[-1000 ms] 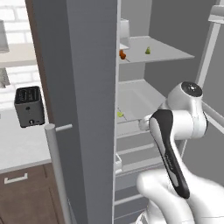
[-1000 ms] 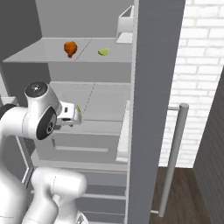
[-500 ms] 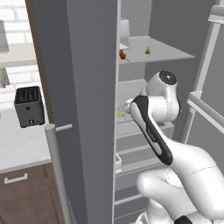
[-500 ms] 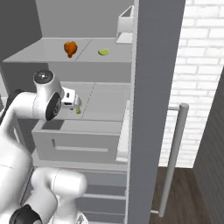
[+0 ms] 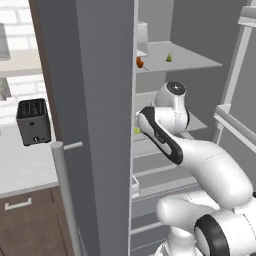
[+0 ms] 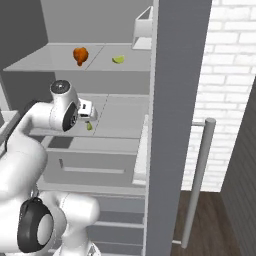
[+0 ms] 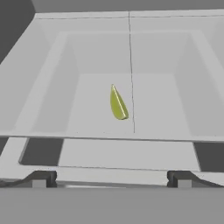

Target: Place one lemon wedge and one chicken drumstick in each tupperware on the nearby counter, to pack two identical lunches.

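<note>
My gripper (image 7: 111, 179) is open, its two dark fingertips (image 7: 41, 178) spread wide with nothing between them. It reaches over the fridge's middle shelf, just short of a yellow-green lemon wedge (image 7: 117, 104) lying there alone. The right base view has that lemon wedge (image 6: 89, 126) directly under my gripper (image 6: 89, 119); from the left base it is the lemon wedge (image 5: 136, 130) beside the forearm. On the top shelf lie an orange chicken drumstick (image 6: 80, 55) and another lemon wedge (image 6: 118, 59). The pale counter (image 5: 20, 162) is at the left. The tupperware is out of view.
The open grey fridge door (image 5: 100, 100) with its bar handle (image 5: 65, 190) stands between the arm and the counter. A black toaster (image 5: 33, 121) sits on the counter. Drawers (image 6: 95, 167) lie below the middle shelf. A brick wall (image 6: 227, 75) is on the right.
The arm has swung up and forward into the fridge, bringing the hand over the middle shelf's lemon wedge. The gripper stays open.
</note>
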### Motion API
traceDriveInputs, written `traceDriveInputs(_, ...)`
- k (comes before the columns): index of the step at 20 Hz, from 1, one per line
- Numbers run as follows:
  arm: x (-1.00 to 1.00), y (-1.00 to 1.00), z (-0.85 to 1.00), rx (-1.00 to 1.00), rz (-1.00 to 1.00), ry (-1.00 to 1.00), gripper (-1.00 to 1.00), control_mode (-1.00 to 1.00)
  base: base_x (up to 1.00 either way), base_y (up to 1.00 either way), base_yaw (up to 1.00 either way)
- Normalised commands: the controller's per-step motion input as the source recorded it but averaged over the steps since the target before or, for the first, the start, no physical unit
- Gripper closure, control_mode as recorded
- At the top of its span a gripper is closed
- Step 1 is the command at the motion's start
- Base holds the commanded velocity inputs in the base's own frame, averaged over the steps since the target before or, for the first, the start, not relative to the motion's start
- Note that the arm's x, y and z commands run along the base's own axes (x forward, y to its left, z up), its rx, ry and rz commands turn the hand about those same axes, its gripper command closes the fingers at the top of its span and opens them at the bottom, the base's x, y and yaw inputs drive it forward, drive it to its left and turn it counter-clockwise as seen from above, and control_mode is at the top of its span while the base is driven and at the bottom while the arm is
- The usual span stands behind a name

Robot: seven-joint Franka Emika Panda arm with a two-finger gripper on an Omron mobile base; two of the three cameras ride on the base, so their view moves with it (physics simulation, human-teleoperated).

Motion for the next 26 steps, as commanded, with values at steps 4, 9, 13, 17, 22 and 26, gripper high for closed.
traceDriveInputs(4,0.42,0.0,-0.44,0.0,0.0,0.0,-1.0,-1.0,0.0,0.0,0.0)
traceDriveInputs(9,0.56,0.02,-0.19,0.0,0.0,0.0,-1.0,-1.0,0.0,0.0,0.0)
traceDriveInputs(13,0.32,0.08,-0.12,0.0,0.0,0.02,-1.0,-1.0,0.0,0.0,0.0)
traceDriveInputs(17,0.02,0.0,-0.36,0.0,0.0,0.08,-1.0,-1.0,0.0,0.0,0.0)
traceDriveInputs(22,0.33,0.04,-0.2,0.0,0.0,0.01,-1.0,-1.0,0.0,0.0,0.0)
traceDriveInputs(26,0.3,0.04,-0.22,0.0,0.0,0.0,-1.0,-1.0,0.0,0.0,0.0)
